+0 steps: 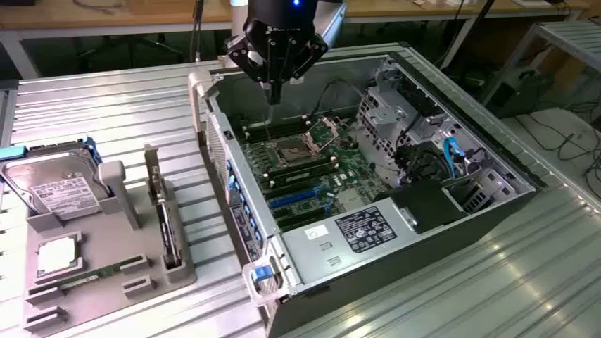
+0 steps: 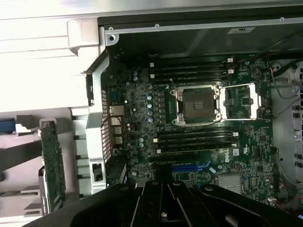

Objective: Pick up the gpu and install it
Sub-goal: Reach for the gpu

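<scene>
Gripper [image 1: 274, 98]: matte black housing, angular side linkages, tapering to slim dark fingers [image 1: 273, 86]. Small blue light [image 1: 295, 3] on the wrist above. Faint white lettering [image 1: 279, 29] on housing. Wrist view: black, ribbed, glossy edges.

The motherboard [image 2: 137, 113] bears what looks like a Dell logo [image 2: 235, 152]; nothing else legible.

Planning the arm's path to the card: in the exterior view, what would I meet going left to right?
Hard drive → gpu, standing on edge → CPU socket → blue cable.
</scene>
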`<control>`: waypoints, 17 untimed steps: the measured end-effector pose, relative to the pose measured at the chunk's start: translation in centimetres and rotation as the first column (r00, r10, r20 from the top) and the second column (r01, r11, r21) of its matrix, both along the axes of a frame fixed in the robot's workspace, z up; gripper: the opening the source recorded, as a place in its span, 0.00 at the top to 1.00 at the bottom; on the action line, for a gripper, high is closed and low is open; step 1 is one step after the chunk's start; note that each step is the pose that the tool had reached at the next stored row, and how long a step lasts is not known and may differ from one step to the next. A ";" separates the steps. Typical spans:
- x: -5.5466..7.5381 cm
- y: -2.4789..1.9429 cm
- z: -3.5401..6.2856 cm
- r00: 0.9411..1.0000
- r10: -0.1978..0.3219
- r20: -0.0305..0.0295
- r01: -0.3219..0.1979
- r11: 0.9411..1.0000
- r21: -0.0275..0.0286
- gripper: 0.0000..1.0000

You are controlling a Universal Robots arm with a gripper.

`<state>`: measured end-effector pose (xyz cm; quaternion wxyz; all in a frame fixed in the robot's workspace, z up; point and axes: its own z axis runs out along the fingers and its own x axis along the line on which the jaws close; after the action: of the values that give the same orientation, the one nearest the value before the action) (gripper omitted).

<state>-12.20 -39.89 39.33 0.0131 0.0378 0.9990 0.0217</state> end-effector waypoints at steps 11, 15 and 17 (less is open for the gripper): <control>-0.6 0.00 0.00 1.000 0.000 0.000 0.000 1.000 0.000 0.89; -0.8 0.00 0.00 1.000 0.000 0.000 0.000 1.000 0.000 0.89; -0.9 0.00 0.00 1.000 0.000 0.000 0.000 1.000 0.000 0.89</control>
<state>-13.14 -39.89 39.33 0.0131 0.0379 0.9990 0.0217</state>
